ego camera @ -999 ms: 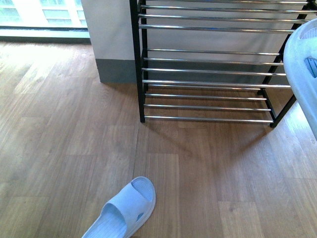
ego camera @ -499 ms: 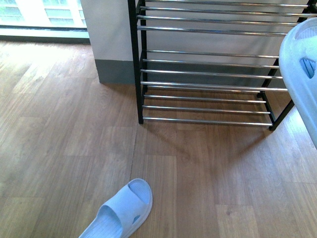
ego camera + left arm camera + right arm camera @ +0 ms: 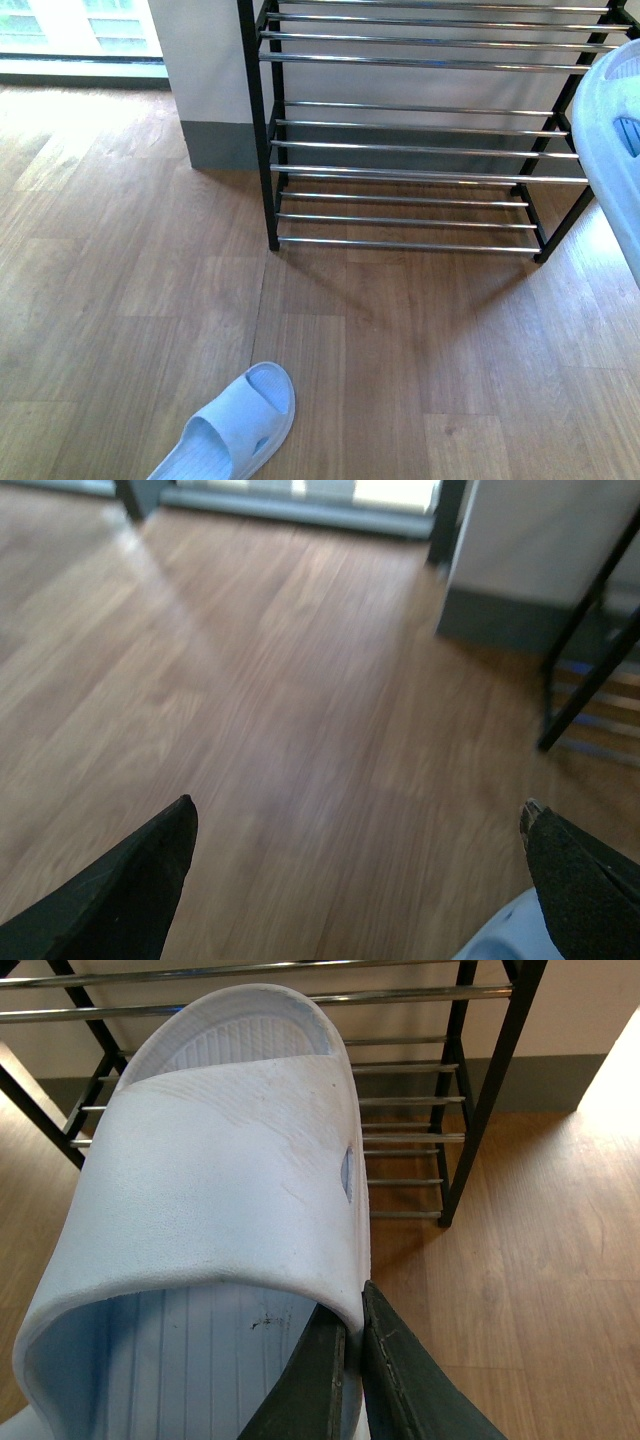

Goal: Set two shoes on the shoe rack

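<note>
The shoe rack (image 3: 400, 148) stands ahead against the wall, with black uprights and chrome rods. One pale blue slide sandal (image 3: 235, 425) lies on the wood floor near the front edge, left of centre. A second pale blue slide sandal (image 3: 215, 1180) is held up in front of the rack (image 3: 470, 1090); it shows at the right edge of the front view (image 3: 615, 140). My right gripper (image 3: 352, 1310) is shut on the side wall of its strap. My left gripper (image 3: 358, 808) hangs open over bare floor, with a corner of the floor sandal (image 3: 500, 942) beside one fingertip.
A white wall column with a grey skirting (image 3: 210, 90) stands just left of the rack. A low window (image 3: 70, 30) runs along the back left. Wood floor (image 3: 400, 340) stretches between the lying sandal and the rack. A rack leg (image 3: 590, 680) shows in the left wrist view.
In the front view the rack, the wall column and the floor sandal have all drifted left. The held sandal stays at the right edge.
</note>
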Robot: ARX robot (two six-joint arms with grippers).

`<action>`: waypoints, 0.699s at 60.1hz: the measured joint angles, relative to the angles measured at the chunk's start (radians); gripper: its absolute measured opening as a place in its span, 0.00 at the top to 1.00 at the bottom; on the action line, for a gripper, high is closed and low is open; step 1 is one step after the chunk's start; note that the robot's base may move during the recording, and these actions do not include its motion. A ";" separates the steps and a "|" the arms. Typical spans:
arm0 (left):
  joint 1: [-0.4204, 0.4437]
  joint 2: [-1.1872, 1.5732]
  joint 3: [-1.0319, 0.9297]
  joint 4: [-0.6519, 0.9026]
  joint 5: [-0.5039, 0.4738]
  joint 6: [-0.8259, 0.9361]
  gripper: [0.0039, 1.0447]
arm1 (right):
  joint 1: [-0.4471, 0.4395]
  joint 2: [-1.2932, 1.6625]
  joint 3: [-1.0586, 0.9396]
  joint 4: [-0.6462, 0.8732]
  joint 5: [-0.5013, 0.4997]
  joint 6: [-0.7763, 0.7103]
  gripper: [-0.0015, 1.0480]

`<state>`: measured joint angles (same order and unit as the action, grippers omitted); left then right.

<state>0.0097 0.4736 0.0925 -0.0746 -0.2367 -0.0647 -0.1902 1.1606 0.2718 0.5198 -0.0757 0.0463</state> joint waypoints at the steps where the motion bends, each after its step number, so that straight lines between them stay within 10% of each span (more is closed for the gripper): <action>1: 0.003 0.036 -0.002 0.026 0.002 0.003 0.09 | 0.000 0.000 0.000 0.000 0.000 0.000 0.98; 20: 0.018 1.142 0.063 0.852 0.079 0.113 0.09 | 0.000 0.000 0.000 0.000 0.000 0.000 0.98; 42: -0.040 1.822 0.336 1.011 0.150 0.397 0.09 | 0.000 0.000 0.000 0.000 -0.001 0.000 0.98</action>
<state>-0.0303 2.2951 0.4282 0.9367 -0.0864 0.3321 -0.1898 1.1606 0.2718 0.5198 -0.0765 0.0467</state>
